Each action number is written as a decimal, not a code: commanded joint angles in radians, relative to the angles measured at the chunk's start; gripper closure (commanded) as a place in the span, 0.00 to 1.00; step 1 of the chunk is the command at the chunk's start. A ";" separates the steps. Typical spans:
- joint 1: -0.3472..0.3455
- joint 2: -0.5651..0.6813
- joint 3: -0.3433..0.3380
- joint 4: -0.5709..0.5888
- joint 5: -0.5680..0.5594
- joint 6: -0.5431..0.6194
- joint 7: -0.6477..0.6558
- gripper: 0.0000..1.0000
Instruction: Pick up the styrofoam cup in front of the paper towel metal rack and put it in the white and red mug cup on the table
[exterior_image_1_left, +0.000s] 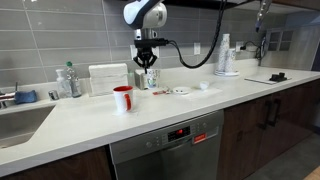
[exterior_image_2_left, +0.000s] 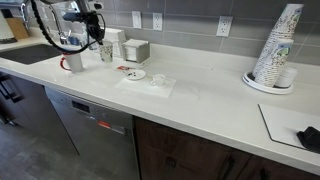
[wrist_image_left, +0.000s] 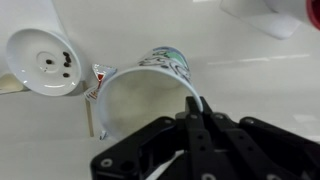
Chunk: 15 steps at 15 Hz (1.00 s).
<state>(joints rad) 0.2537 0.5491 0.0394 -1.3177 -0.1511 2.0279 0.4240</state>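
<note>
kitchen: white counter (exterior_image_1_left: 200, 105), dishwasher (exterior_image_1_left: 165, 150), sink (exterior_image_1_left: 20, 120)

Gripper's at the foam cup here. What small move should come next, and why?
Probably a short lift straight up. The gripper is right over the cup, and in the wrist view a finger sits at its rim, though a firm clamp is not clear. The mug stands upright, apart from it, so the cup needs height to clear the mug's rim.
</note>
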 joint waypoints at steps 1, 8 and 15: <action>0.028 -0.135 0.021 -0.100 0.030 -0.047 0.018 0.99; 0.089 -0.278 0.106 -0.178 0.046 -0.111 0.013 0.99; 0.090 -0.255 0.132 -0.126 0.067 -0.140 0.013 0.96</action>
<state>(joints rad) 0.3458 0.2912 0.1683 -1.4498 -0.0825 1.8930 0.4356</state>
